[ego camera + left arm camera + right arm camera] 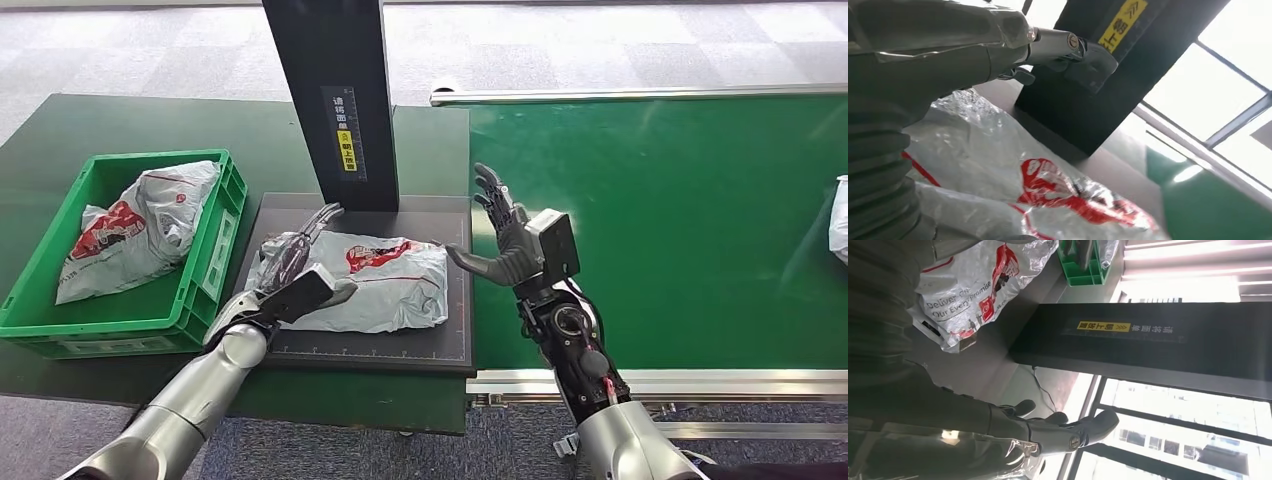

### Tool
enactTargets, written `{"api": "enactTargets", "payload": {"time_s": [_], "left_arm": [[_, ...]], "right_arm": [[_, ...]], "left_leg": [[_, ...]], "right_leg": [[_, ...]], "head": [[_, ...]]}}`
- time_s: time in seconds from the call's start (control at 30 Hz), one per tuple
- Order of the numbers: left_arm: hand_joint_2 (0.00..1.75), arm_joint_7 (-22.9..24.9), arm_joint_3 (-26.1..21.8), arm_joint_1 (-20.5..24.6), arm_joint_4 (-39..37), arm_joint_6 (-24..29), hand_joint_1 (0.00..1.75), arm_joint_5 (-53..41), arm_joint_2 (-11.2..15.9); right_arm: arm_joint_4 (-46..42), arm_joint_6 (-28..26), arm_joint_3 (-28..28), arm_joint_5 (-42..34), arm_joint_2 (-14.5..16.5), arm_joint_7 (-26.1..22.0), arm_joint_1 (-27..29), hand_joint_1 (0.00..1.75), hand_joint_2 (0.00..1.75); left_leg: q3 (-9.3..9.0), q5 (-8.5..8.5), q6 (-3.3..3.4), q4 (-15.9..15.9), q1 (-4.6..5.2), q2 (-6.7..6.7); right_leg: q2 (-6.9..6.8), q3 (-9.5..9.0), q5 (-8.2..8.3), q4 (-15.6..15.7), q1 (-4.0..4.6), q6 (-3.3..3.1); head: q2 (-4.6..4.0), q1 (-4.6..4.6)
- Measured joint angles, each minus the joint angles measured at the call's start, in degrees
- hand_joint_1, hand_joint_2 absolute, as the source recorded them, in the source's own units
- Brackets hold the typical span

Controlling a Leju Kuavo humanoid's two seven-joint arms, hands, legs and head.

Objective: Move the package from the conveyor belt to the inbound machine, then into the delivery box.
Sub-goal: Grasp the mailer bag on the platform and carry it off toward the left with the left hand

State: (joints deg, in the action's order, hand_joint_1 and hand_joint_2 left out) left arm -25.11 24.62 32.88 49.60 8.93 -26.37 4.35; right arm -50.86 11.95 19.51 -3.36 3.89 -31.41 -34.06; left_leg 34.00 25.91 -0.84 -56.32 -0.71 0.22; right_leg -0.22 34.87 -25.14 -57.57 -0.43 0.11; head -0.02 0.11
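A grey plastic package (385,280) with red print lies flat on the black platform (400,345) of the inbound machine, in front of its dark scanner column (335,100). My left hand (300,265) reaches over the package's left end with fingers stretched toward the column and grips nothing. The left wrist view shows those fingers (1068,47) extended above the crinkled package (1013,185). My right hand (505,240) stands open at the platform's right edge, just beside the package, palm toward it and fingers up. In the right wrist view the package (978,285) lies beyond the hand (1048,430).
A green crate (215,250) left of the platform holds another grey package (140,225). The green conveyor belt (680,220) runs to the right, with a white package (840,215) at its far right edge. A metal rail (700,380) borders the belt's near side.
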Motion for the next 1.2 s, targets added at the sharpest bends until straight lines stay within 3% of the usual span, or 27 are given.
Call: {"api": "enactTargets", "payload": {"time_s": [0.33, 0.37, 0.47, 0.5, 1.2], "left_arm": [[1.75, 7.64, 1.02, -0.64, -1.77, -6.77, 0.00, -15.40, 0.12], [1.75, 7.92, 1.02, -0.55, -2.08, -7.27, 0.19, -15.66, 0.09], [1.75, 8.50, 0.96, -0.24, -2.99, -8.28, 1.21, -15.88, -0.06], [1.75, 8.58, 0.91, -0.18, -3.27, -8.41, 1.37, -15.95, -0.14], [1.75, 8.63, -0.76, 0.27, -4.07, -7.73, 1.36, -16.13, -1.31]], "right_arm": [[-0.81, 1.03, -0.25, 2.03, 0.59, 0.37, 0.38, 0.00, 1.75], [-0.81, 1.09, -0.25, 2.15, 0.67, 0.54, 0.38, 0.00, 1.75], [-0.82, 1.16, -0.27, 2.41, 0.74, 0.98, 0.38, 0.00, 1.75], [-0.85, 1.15, -0.30, 2.52, 0.77, 1.14, 0.39, 0.00, 1.75], [-1.29, 1.19, -1.26, 3.00, 0.88, 1.86, 0.46, 0.00, 1.75]], "left_leg": [[0.00, 0.00, 0.00, 0.00, 0.00, -0.01], [0.00, 0.00, 0.00, 0.00, 0.00, -0.02], [-0.01, 0.00, 0.00, 0.00, 0.00, -0.03], [-0.01, 0.00, 0.00, 0.00, 0.00, -0.03], [-0.02, 0.00, 0.00, 0.00, 0.00, -0.02]], "right_leg": [[0.00, -0.01, 0.00, 0.00, 0.00, 0.00], [-0.01, -0.02, 0.00, 0.00, 0.00, 0.00], [-0.01, -0.03, 0.00, 0.00, 0.00, 0.00], [-0.01, -0.03, 0.00, 0.00, 0.00, 0.00], [-0.01, -0.04, 0.00, 0.00, 0.00, 0.00]], "head": [[-0.01, 0.00], [-0.01, 0.00], [-0.01, 0.00], [-0.01, 0.00], [0.00, 0.00]]}}
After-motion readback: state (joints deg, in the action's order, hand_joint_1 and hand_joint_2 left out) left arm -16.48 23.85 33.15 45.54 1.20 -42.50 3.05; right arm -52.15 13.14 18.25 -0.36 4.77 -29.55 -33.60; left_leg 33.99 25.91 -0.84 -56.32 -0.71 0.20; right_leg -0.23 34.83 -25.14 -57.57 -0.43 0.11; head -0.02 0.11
